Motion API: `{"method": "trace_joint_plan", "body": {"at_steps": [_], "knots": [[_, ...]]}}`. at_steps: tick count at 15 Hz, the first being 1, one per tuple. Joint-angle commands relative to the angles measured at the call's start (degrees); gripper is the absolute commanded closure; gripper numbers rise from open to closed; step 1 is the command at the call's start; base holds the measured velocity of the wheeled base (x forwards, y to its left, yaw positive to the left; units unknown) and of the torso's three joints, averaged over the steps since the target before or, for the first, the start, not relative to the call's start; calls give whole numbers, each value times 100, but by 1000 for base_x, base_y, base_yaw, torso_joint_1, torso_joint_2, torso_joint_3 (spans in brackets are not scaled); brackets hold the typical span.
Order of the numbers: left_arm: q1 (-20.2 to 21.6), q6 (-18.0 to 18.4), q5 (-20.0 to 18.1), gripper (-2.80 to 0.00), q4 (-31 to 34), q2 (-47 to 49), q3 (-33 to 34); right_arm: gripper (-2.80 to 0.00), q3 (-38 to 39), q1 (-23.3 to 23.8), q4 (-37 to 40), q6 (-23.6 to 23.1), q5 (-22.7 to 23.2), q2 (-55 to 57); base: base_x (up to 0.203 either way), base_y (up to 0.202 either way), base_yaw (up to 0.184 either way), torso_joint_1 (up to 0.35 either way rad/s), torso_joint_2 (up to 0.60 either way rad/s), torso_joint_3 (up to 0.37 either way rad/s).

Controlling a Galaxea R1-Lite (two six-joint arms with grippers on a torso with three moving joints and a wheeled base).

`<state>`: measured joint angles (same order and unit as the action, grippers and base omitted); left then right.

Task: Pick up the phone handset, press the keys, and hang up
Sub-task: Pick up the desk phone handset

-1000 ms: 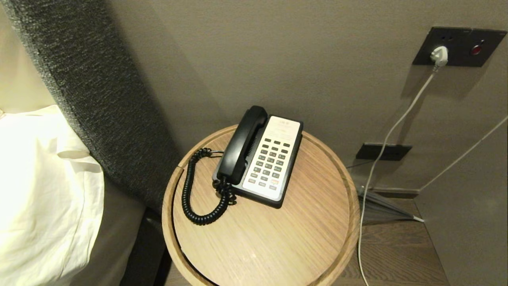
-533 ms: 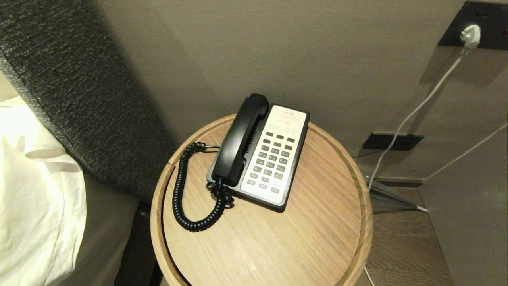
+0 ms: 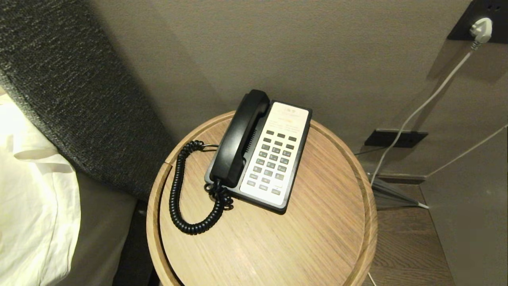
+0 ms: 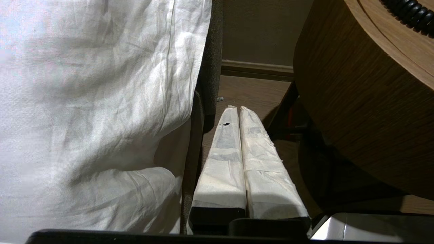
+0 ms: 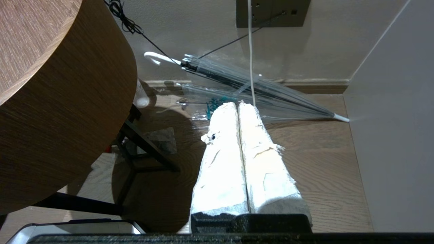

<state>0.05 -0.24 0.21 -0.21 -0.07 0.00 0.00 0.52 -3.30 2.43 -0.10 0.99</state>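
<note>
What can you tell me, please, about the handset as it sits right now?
The handset is a long black receiver, plastic by its look, with bulging ends. It lies in its cradle on the left side of the phone base, beside the keypad. A black coiled cord leaves its near end and loops over the round wooden table. No pincer touches it.

We could not read the print on the label panel (image 3: 289,115) at the top of the phone base (image 3: 291,171), nor the markings on its keys (image 3: 274,159): too small. The handset (image 3: 240,139) covered the base's left side, cradle included. The round worktop (image 3: 317,238) was cut off by the lower edge of the head view, and the wall socket plate (image 3: 482,12) by the upper right corner. The white cable (image 3: 416,111) passed behind the worktop rim. In the right wrist view, the umbrella (image 5: 237,78) was partly masked by the right gripper (image 5: 238,105).
</note>
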Motion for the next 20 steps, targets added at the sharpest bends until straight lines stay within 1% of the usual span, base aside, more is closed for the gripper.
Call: {"method": "trace_joint_plan", "body": {"at_steps": [1,2,3,4,5,6,8,10,11,12,13,16,17,18,19,20], "knots": [[4,-3,22,0,-3,7,-40,0,123,0,-4,-2,1,-2,0,0,0,0,0,0],[0,13,11,0,35,44,-263,0,123,0,-4,4,1,-2,0,0,0,0,0,0],[-1,45,-50,0,95,183,-654,0,123,0,-4,4,1,-2,0,0,0,0,0,0],[2,72,-185,0,214,478,-1146,0,123,0,-4,4,1,-2,0,0,0,0,0,0],[8,90,-308,0,407,982,-1823,0,123,0,-4,4,1,-2,0,0,0,0,0,0],[12,105,-399,0,681,1618,-2550,0,123,0,-4,4,1,-2,0,0,0,0,0,0],[5,134,-690,0,1380,3290,-4059,0,123,0,-4,4,1,-2,0,0,0,0,0,0],[-46,239,-1071,0,1758,4779,-5034,0,123,0,-4,4,1,-2,0,0,0,0,0,0],[-174,279,-1210,0,1757,5480,-5398,0,123,0,-4,4,1,-2,0,0,0,0,0,0],[-398,304,-1259,0,1675,6140,-5754,0,123,0,-4,-2,1,-2,0,0,0,0,0,0],[-703,316,-1179,0,1603,6714,-6121,0,123,0,-4,4,1,2,0,0,0,0,0,0],[-2240,162,-591,0,1506,8150,-7258,0,123,0,-4,4,1,-2,0,0,0,0,0,0],[-2633,111,-315,0,1517,8521,-7516,0,123,0,-4,4,1,-2,0,0,0,0,0,0],[-2998,74,-16,0,1532,8809,-7754,0,123,0,-4,4,1,-2,0,0,0,0,0,0],[-3260,50,186,0,1589,8994,-7986,0,123,0,-4,4,1,-2,0,0,0,0,0,0],[-3435,39,314,0,1819,9088,-8203,0,123,0,-4,4,1,-2,0,0,0,0,0,0]]}}
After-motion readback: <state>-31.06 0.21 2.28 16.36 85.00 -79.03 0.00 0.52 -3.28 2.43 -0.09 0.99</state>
